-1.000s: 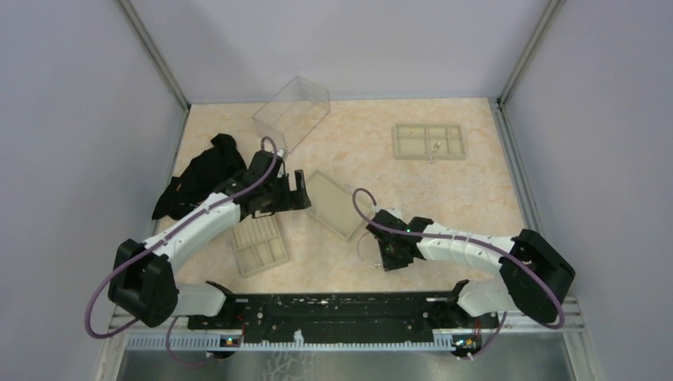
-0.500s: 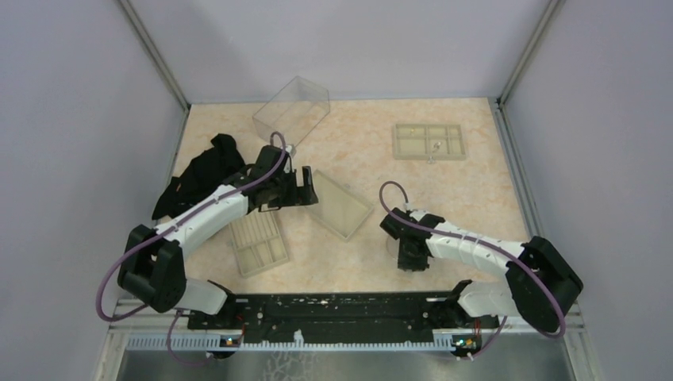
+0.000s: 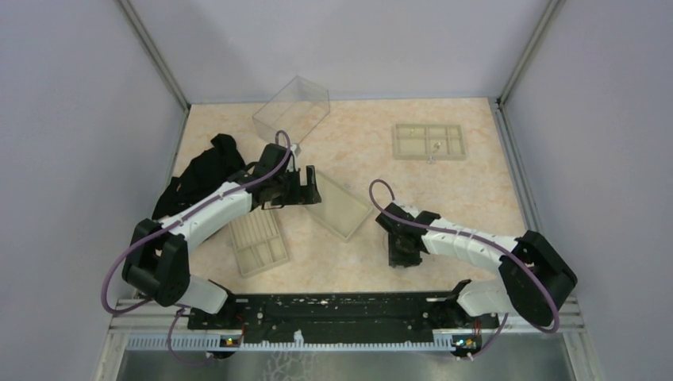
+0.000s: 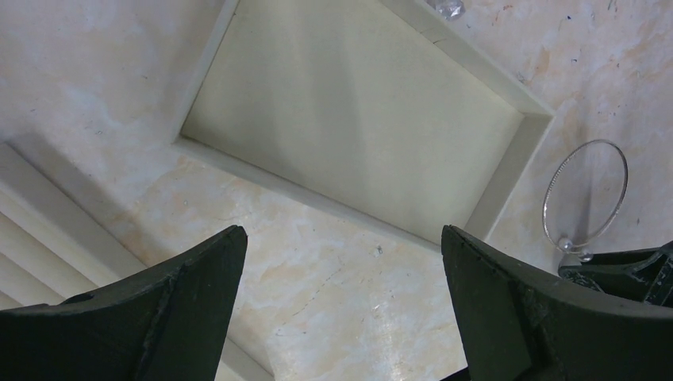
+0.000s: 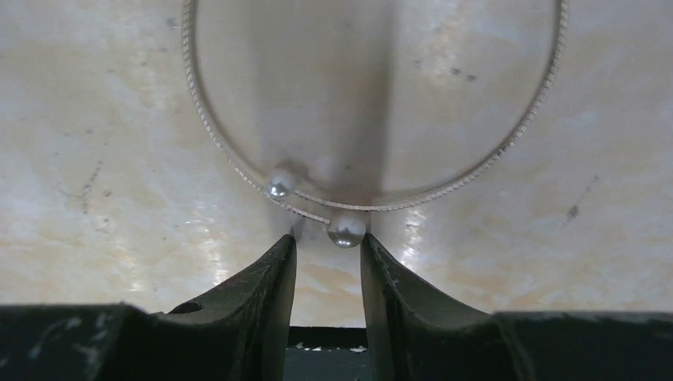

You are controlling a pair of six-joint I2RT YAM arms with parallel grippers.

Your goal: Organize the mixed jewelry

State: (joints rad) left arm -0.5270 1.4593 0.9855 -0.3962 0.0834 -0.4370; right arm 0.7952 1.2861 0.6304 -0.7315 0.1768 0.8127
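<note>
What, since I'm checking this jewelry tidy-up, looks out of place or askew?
The thin silver wire hoop lies loose on the bare marbled tabletop, outside every tray. The shallow plain beige tray beside it sits diagonal, unlike the squared compartmented beige tray. A crumpled black cloth is heaped at the left edge.

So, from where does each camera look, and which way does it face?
Top external: above and behind the robot, facing down on the table; left arm and right arm show whole.
Left wrist: on the left arm, facing down at the plain tray; the open left gripper frames it.
Right wrist: low over the table, facing the silver hoop; the right gripper shows.
Shared: both wrist views show the silver hoop.
</note>
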